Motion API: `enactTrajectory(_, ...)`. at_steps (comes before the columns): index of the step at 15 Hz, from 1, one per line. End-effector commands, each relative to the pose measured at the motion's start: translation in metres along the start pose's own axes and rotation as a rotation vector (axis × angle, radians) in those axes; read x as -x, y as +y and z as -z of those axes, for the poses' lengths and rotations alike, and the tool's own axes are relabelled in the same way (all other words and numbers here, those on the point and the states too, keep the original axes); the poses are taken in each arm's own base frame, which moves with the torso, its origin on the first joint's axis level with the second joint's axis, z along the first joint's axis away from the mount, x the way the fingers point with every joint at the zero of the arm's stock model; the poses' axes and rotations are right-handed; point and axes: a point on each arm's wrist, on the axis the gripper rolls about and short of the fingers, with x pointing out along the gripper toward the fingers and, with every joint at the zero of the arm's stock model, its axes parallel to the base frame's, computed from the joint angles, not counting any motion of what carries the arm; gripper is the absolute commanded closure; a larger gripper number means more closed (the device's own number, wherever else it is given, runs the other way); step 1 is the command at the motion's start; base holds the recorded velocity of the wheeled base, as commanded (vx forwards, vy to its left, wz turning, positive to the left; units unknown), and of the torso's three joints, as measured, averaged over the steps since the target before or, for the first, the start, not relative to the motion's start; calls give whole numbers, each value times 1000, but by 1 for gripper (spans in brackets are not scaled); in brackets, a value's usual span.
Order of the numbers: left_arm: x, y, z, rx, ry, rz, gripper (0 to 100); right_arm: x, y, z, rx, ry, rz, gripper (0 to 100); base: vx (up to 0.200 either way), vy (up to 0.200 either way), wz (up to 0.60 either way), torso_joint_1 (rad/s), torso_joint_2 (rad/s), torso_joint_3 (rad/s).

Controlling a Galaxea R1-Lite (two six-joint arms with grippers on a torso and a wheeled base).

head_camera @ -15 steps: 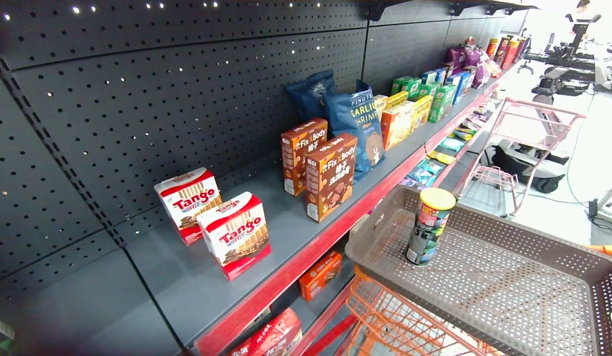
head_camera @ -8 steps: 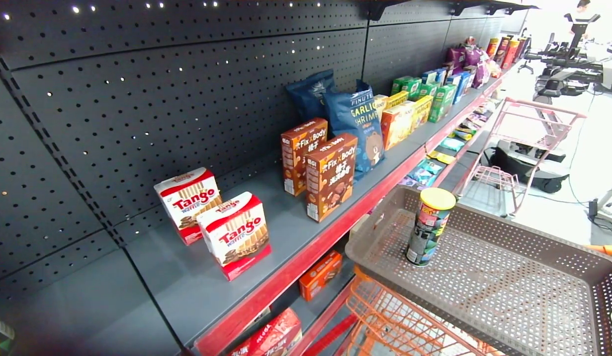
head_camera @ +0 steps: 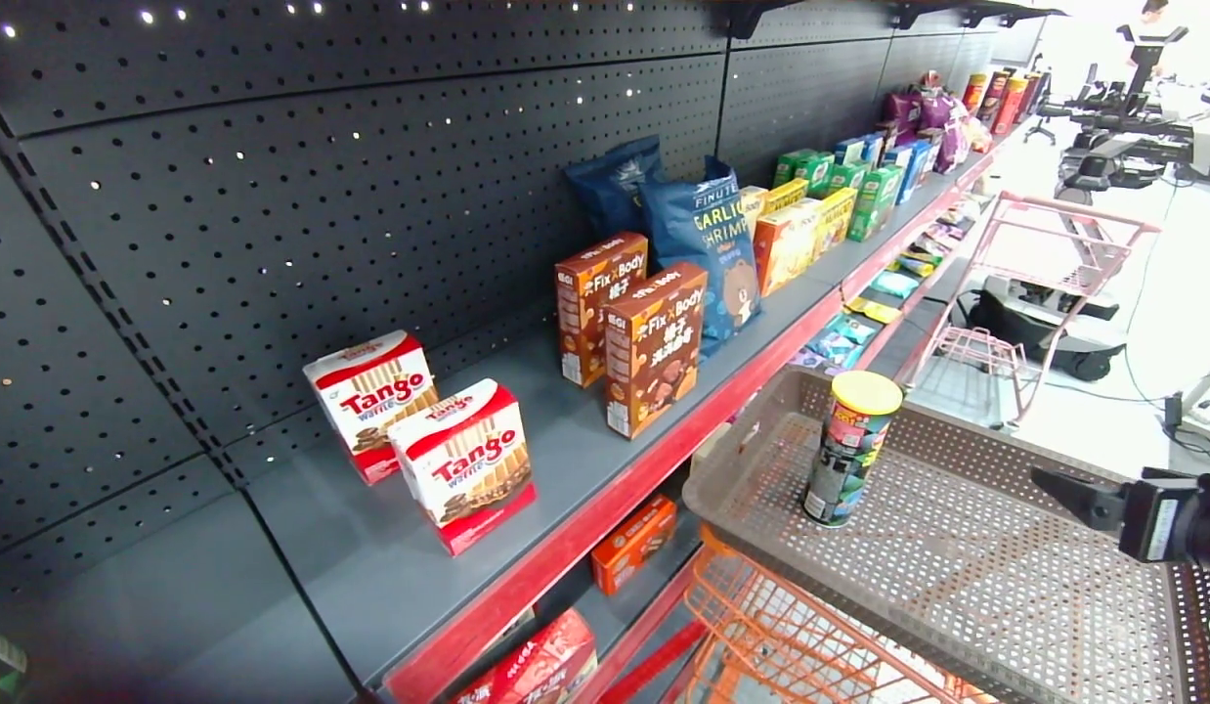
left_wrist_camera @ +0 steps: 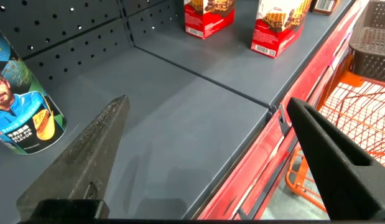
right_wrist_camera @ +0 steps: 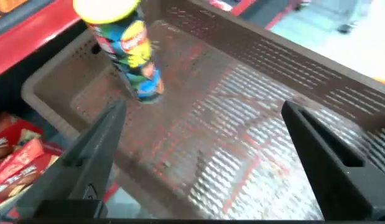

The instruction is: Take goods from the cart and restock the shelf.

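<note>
tipping is the main risk: the tall can (head_camera: 852,447) stands upright and alone near the 10 o'clock corner of the brown tray (head_camera: 957,587) on the cart. the right gripper (right_wrist_camera: 201,115) sits at the can's 3 o'clock, jaws spread wide and holding nothing. a finger clipping the can high up would likely topple it and set it rolling. the left gripper (left_wrist_camera: 208,106), also wide open and empty, hovers over the grey shelf (left_wrist_camera: 180,93) near another can (left_wrist_camera: 21,99); a careless swing could knock that one.
</note>
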Motion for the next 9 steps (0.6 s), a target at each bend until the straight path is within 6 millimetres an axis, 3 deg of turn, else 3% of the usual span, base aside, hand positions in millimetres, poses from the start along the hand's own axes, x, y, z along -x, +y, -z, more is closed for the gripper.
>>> enactTrajectory(1, 0, 0, 0, 0, 0, 1, 0, -43, 2, 11, 23, 97, -49, 0, 0, 0, 0, 0, 0, 0)
enactTrajectory(9, 0, 0, 0, 0, 0, 1, 0, -99, 5, 20, 36, 32, -221, 0, 0, 0, 0, 0, 0, 0)
